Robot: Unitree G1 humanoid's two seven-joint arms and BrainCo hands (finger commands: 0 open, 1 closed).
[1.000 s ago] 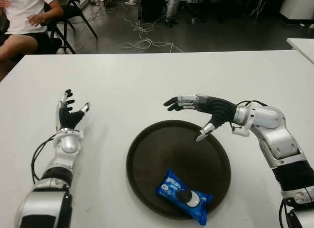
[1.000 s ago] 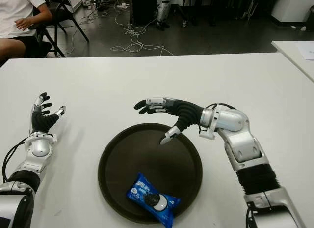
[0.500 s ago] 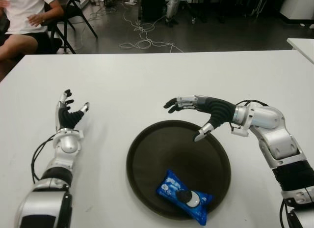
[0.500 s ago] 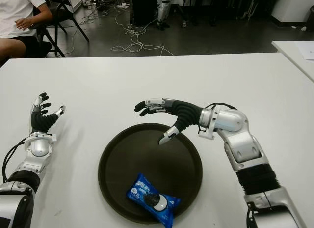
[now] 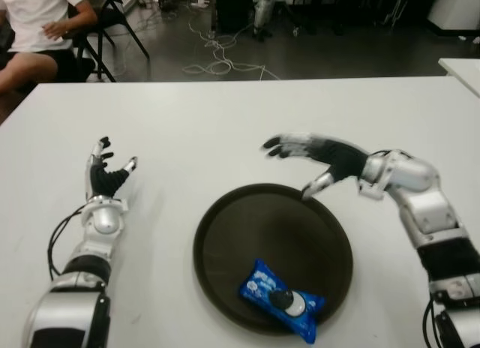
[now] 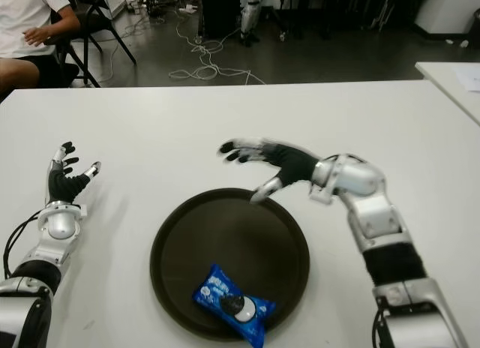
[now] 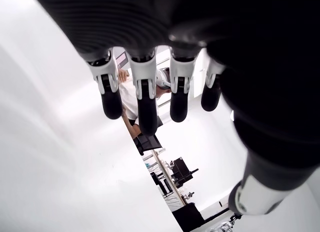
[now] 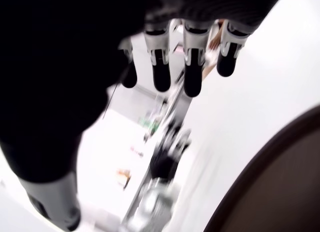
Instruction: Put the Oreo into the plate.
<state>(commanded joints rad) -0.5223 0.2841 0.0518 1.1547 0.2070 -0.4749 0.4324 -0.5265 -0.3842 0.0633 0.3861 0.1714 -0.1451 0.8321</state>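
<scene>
Oreo (image 5: 283, 301) in plate (image 5: 225, 235), unseen by wrist views

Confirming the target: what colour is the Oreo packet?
Blue, with a cookie pictured; the Oreo packet shows best in the left eye view.

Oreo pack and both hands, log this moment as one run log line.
blue Oreo pack: lying in round dark brown plate, near edge | right hand: open, empty, over plate's far rim | left hand: open, left of plate
</scene>
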